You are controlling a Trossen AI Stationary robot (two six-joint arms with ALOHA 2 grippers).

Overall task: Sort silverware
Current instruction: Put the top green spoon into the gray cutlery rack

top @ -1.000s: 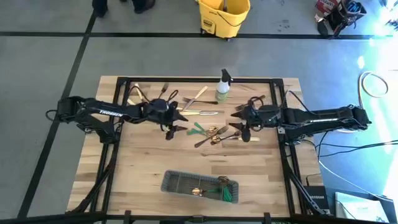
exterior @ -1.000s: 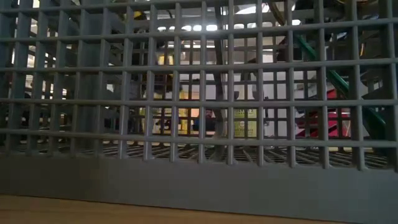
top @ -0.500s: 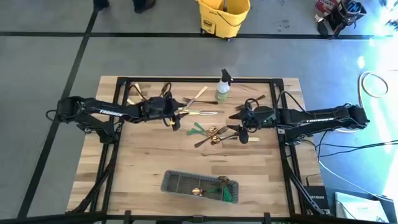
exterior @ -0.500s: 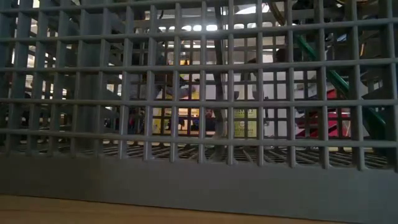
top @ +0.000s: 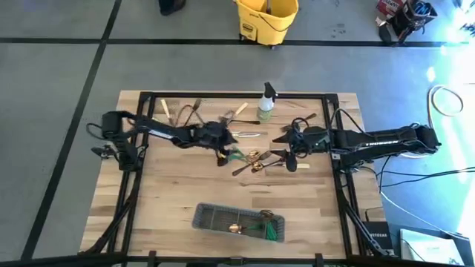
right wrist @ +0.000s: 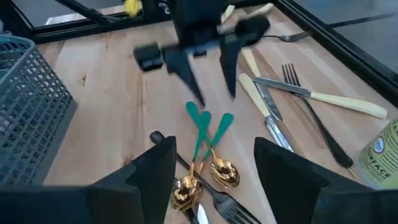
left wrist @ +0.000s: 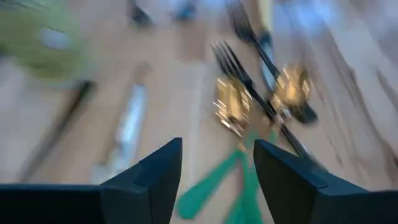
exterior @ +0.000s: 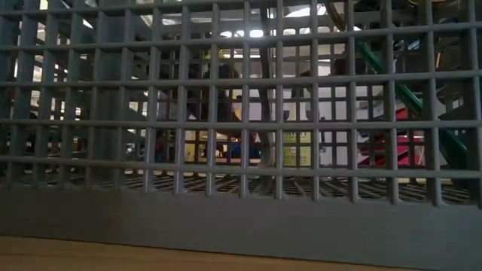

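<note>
A: Left hand [top: 223,152] has its fingers spread, empty, right above two shiny gold spoons [right wrist: 202,177] with slim green handles, flat on the pale wood surface [top: 171,193].

B: Right hand [top: 291,150] is spread too, beside the same pile. Cream-handled knives [right wrist: 255,93] lie just past it.

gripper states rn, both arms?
Left end effector: open, empty, above the green-handled spoons.
Right end effector: open, empty, near the same spoons.
</note>
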